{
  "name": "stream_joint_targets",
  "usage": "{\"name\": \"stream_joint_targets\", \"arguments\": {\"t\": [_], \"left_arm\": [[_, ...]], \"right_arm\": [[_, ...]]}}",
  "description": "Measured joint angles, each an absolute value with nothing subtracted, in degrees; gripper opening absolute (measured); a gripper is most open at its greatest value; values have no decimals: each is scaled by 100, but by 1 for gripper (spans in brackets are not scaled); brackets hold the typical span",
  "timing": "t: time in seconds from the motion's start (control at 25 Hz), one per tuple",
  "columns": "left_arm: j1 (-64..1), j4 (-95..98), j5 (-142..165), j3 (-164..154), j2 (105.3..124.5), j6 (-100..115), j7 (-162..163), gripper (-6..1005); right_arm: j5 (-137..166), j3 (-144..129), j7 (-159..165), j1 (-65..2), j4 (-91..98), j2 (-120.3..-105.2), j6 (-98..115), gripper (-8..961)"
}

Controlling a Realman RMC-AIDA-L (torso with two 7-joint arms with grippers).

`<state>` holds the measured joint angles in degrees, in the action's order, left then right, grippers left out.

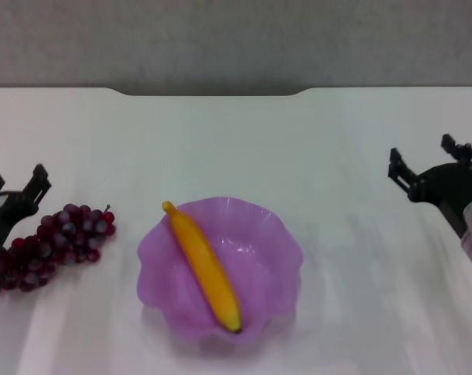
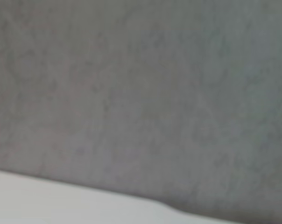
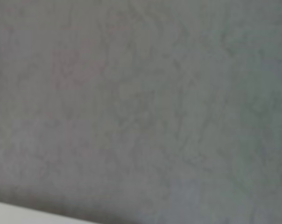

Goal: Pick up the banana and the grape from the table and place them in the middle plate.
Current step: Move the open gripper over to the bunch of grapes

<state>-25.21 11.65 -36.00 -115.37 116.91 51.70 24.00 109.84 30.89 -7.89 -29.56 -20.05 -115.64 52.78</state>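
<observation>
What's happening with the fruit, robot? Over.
Left gripper open beside the grapes. Right gripper open, off to the side. Banana already in the purple plate; grapes on the table. Nothing in the way.

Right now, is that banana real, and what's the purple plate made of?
The banana looks like plastic, probably a toy: smooth, even yellow-orange skin with no spots. The middle plate seems to be thin translucent plastic: light shows through its purple wavy rim. The grape bunch looks fake too, with frosted grey beads, though that's less certain.

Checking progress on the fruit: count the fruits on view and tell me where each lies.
2. The banana lies diagonally in the purple scalloped plate; the grape bunch lies on the table beside the left claw.
</observation>
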Motion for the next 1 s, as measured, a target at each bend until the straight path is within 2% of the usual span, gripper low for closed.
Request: {"name": "stream_joint_targets", "arguments": {"t": [0.16,0.32,0.4,0.6,0.84,1.0], "left_arm": [[-2393,1550,-3385,-11541,11579,5412,2419,811],[-2129,2503,-2862,-11509,11260,4961,2635,811],[-1915,3290,-2459,-11401,11019,4274,2866,811],[-1485,5106,-1530,-11068,10564,2319,3228,811],[-1213,7107,-964,-10901,10178,-276,3435,811],[-1303,7933,-1315,-10771,10064,-1776,2837,811]], "right_arm": [[10986,2986,-799,-2965,-1964,-11558,5009,889],[10987,2976,-797,-3019,-1865,-11562,4843,889],[10986,2972,-797,-3026,-1857,-11562,4796,889],[10986,2970,-788,-3032,-1799,-11555,4725,889],[10986,2971,-754,-3047,-1725,-11561,4596,888],[10986,2971,-754,-3052,-1723,-11559,4589,888]]}}
